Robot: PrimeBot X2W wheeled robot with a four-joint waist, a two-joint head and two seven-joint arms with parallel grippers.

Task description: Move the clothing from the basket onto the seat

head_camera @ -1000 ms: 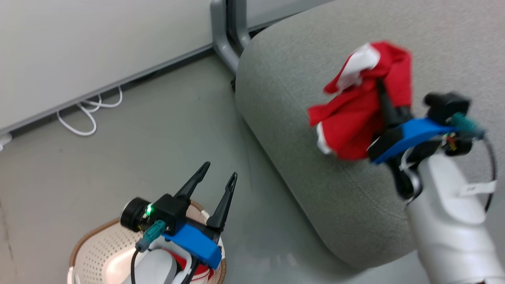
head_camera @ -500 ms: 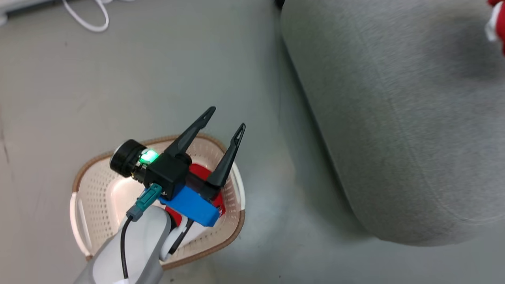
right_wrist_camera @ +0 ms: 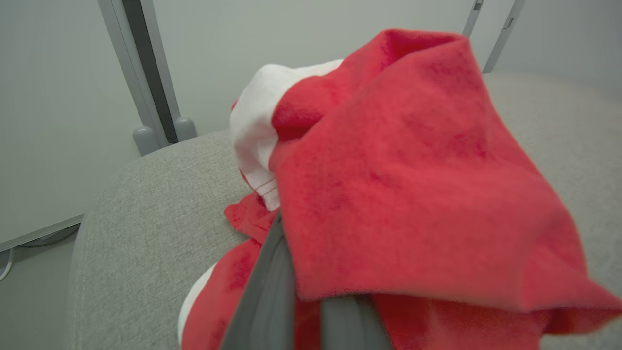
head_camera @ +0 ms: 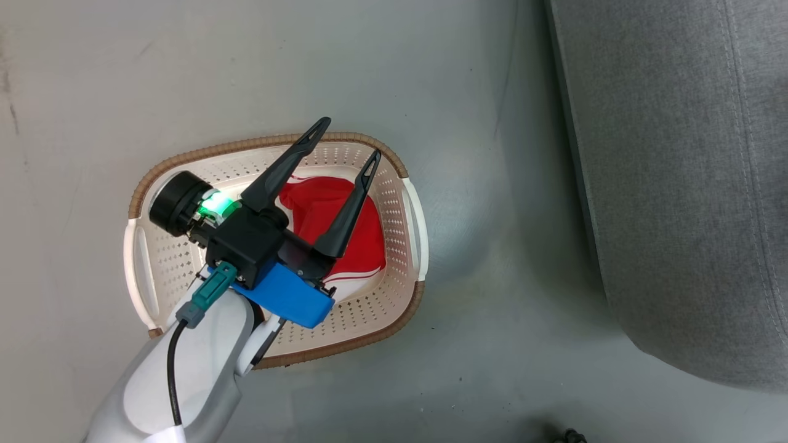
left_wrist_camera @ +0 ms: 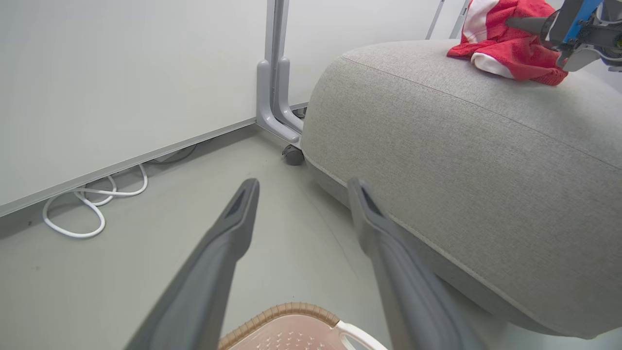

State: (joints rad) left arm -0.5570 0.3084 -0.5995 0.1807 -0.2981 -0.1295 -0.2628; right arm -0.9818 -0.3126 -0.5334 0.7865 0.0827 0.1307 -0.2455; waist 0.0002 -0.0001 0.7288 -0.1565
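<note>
The left gripper hung over the basket, its two dark fingers spread wide and holding nothing, their tips reaching past the brown rim. One red garment with white trim lay crumpled inside the basket, on the side nearest the seat. The basket stood on the grey floor, near the seat's rounded edge but apart from it. On the seat's top, the right gripper had its fingers pressed together on the second red garment, which draped over them, lower folds resting on the upholstery. A white cable lay looped on the floor beyond.
</note>
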